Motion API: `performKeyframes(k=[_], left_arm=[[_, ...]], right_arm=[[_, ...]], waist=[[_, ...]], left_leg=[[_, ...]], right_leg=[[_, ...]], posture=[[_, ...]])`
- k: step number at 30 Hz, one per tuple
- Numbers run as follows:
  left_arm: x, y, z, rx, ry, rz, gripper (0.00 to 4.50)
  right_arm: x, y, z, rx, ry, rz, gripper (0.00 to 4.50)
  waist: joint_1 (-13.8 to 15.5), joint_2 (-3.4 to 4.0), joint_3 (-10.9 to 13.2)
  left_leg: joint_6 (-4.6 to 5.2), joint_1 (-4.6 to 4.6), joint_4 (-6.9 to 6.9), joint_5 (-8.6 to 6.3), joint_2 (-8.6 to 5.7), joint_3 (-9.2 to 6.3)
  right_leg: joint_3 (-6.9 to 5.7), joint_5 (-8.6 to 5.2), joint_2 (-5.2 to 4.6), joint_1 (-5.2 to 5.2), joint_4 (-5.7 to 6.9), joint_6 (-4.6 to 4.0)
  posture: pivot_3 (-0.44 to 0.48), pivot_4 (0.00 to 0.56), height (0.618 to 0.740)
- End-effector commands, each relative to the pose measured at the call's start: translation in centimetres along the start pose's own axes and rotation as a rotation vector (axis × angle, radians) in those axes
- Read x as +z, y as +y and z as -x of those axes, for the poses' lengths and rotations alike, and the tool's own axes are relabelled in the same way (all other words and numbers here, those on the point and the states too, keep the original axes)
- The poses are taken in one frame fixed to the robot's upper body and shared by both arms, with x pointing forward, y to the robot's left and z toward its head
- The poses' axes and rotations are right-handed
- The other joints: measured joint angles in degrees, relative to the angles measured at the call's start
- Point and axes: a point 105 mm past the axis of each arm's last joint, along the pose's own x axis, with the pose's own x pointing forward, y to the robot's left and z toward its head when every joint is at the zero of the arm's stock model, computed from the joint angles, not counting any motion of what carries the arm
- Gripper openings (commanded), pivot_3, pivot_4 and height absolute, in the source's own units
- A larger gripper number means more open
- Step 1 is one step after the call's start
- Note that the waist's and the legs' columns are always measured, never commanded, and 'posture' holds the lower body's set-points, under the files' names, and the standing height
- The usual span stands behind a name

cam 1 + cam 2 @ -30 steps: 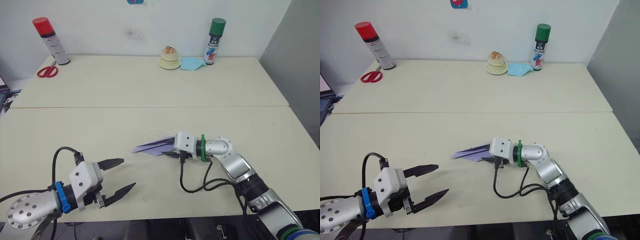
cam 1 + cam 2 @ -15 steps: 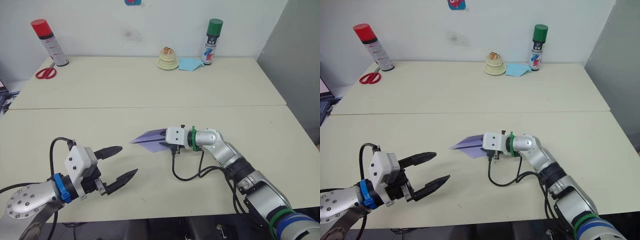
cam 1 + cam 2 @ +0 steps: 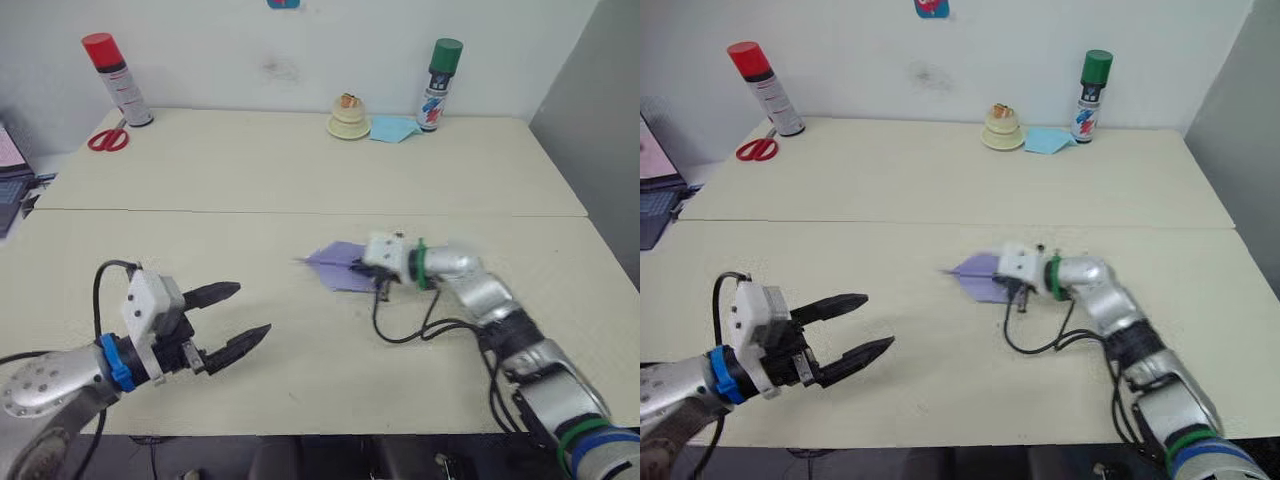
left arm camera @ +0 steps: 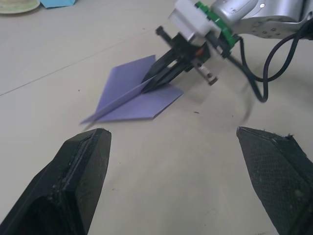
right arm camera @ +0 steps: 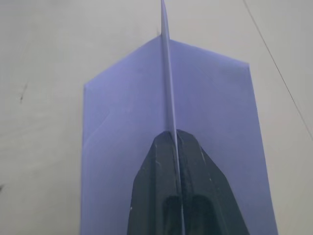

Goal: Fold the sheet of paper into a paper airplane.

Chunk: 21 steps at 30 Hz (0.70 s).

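Right gripper is pinching the paper airplane by its centre ridge, fingers clamped tight. Left gripper is hanging wide open, empty. Pls keep grip on ridge, wings level.

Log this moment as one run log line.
stage: airplane folded | right gripper: shut on paper airplane ridge, wings spread over table | left gripper: open, apart from it

The right gripper has carried the paper airplane further from the table's near edge
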Motion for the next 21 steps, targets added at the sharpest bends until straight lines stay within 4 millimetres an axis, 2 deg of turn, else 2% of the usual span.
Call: performKeyframes(k=[1,4,10,12,15,19,21], left_arm=[[2.0,-0.7,-0.4,-0.100,-0.016,-0.017,4.50],[3.4,-1.0,-1.9,-0.157,-0.045,-0.041,4.50],[5.2,-2.5,-4.8,-0.311,-0.088,-0.066,4.50],[5.6,-2.4,-5.5,-0.344,-0.094,-0.070,4.50],[5.4,-1.9,-5.8,-0.383,-0.073,-0.073,4.50],[5.0,-1.9,-6.0,-0.430,-0.046,-0.088,4.50],[5.0,-1.7,-6.2,-0.434,-0.046,-0.090,4.50]], right_arm=[[-0.1,0.2,6.6,-0.114,0.058,-0.271,0.04],[-1.1,1.6,10.1,-0.276,0.138,-0.461,0.04],[-3.7,3.1,11.6,-0.694,0.220,-0.758,0.04],[-3.6,3.6,11.0,-0.768,0.192,-0.854,0.04],[-2.7,3.6,9.7,-0.811,0.153,-0.903,0.04],[-3.0,3.4,9.3,-0.859,0.152,-0.953,0.04],[-2.9,3.1,9.1,-0.853,0.125,-0.961,0.65]], waist=[[0.2,0.04,0.0],[0.1,0.06,0.0],[-1.8,0.05,0.0],[-1.8,0.06,0.0],[-2.0,0.07,0.0],[-1.9,0.07,0.0],[-1.7,0.07,0.0]], left_leg=[[0.00,-0.02,0.00,0.00,0.01,-0.07],[-0.01,-0.07,0.00,-0.01,-0.10,-0.04],[-0.23,0.17,-0.03,0.14,0.02,-0.10],[-0.34,0.15,-0.03,0.21,0.00,-0.19],[-0.51,0.18,-0.01,0.31,-0.05,-0.14],[-0.51,0.12,-0.02,0.31,-0.06,-0.10],[-0.50,0.02,-0.03,0.31,-0.06,-0.13]], right_leg=[[-0.03,-0.01,-0.06,-0.01,0.00,0.01],[-0.02,-0.03,-0.07,0.00,-0.03,0.03],[0.11,-0.18,0.25,-0.01,0.15,0.30],[0.06,-0.17,0.30,-0.02,0.22,0.30],[0.11,-0.16,0.41,-0.04,0.29,0.31],[0.10,-0.17,0.42,-0.07,0.27,0.30],[0.07,-0.18,0.42,-0.11,0.18,0.29]], posture=[[0.000,0.150,0.737],[0.000,0.150,0.737],[0.000,0.150,0.737],[0.000,0.150,0.737],[0.000,0.150,0.737],[0.000,0.150,0.737],[0.000,0.150,0.737]])
